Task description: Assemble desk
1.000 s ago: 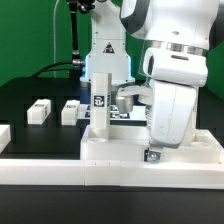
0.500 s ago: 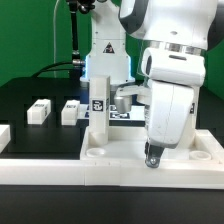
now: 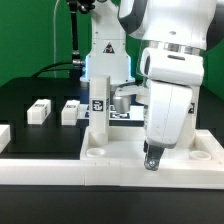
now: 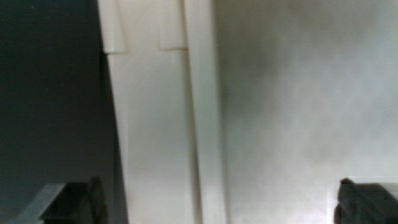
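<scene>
The desk panel (image 3: 125,148), white and rimmed, lies flat at the front of the table. One white leg (image 3: 97,103) with a black-and-white tag stands upright on its corner at the exterior view's left. Two more tagged legs (image 3: 39,111) (image 3: 70,110) lie on the black table to the exterior view's left. My gripper (image 3: 151,160) points down over the panel's part at the exterior view's right, close to its surface. In the wrist view the gripper (image 4: 221,205) is open and empty, its dark fingertips (image 4: 71,200) far apart over the panel's rim (image 4: 151,140).
A long white border rail (image 3: 50,172) runs along the table's front, with another white piece (image 3: 4,136) at the exterior view's far left. The marker board (image 3: 122,116) lies behind the upright leg. The arm's base (image 3: 105,50) stands at the back.
My gripper has opened and stayed in place. The panel's corner holes now show in front. Little has changed in the last half second.
</scene>
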Tool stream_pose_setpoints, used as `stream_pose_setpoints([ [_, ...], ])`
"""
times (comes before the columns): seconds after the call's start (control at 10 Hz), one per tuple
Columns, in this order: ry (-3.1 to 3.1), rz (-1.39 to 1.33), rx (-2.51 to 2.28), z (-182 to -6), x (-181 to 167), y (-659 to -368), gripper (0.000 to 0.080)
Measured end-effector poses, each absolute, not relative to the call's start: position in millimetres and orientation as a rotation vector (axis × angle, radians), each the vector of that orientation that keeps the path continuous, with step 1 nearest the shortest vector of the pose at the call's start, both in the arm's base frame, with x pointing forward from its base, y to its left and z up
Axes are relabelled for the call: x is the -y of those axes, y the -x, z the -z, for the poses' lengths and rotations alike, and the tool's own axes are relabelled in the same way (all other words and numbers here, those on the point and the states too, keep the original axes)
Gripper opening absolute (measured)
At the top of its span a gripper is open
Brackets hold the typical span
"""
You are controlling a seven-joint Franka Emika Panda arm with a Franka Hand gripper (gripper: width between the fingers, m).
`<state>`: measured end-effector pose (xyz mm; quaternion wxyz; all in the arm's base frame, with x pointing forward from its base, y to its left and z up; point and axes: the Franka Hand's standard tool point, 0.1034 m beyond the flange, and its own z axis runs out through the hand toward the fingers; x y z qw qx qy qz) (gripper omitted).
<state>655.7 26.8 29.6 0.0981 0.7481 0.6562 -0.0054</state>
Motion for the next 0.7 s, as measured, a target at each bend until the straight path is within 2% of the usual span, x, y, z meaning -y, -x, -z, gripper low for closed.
stream_pose_setpoints([
  [0.3, -2.215, 0.016, -1.94, -29.8, -26, -656, 0.0649],
  [0.4, -2.224, 0.038, -1.933, -37.3, -22, -657, 0.0649],
  [0.6, -2.267, 0.094, -1.886, -89.8, -3, -659, 0.0649],
  [0.7, -2.27, 0.115, -1.88, -109.5, 11, -659, 0.0649],
])
